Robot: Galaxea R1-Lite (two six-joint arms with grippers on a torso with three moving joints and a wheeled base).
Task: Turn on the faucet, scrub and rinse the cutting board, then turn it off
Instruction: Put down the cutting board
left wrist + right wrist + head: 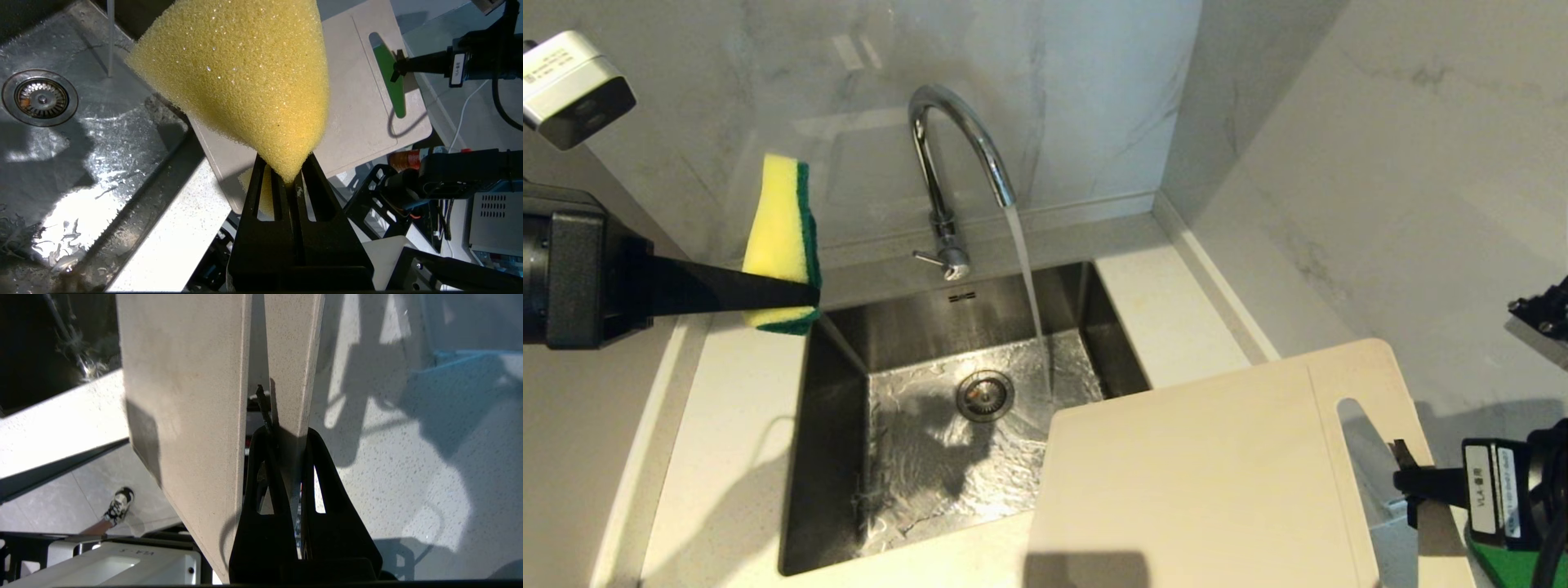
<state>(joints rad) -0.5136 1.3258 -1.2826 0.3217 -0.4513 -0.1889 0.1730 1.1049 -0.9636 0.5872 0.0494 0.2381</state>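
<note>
At the far left of the head view, the left pincer (796, 294) is held level above the desk (727, 457) just left of the sink (833, 457), and it is clamped on a yellow-and-green sponge (780, 220). The sponge stands upright, yellow face to the left and green scouring layer to the right; in the left wrist view its yellow foam (245, 81) is pinched to a narrow point between the two black fingers (318, 192).

At the middle, the faucet (956, 139) rises behind the sink, its small lever (927, 258) sticking out to the left at the base. A stream of water (1027, 278) is seen falling from the spout to the wet sink floor, just right of the drain (985, 395).

To the right, the cutting board (1192, 474) is held lifted, its left end over the sink's near right corner and its handle cut-out (1360, 441) at the right end. The right pincer (1401, 478) is closed on the strip of board beyond that cut-out; in the right wrist view that strip (292, 375) is seen clamped edge-on between the fingers (261, 473). A person's shoe (118, 504) is seen on the floor below.
</note>
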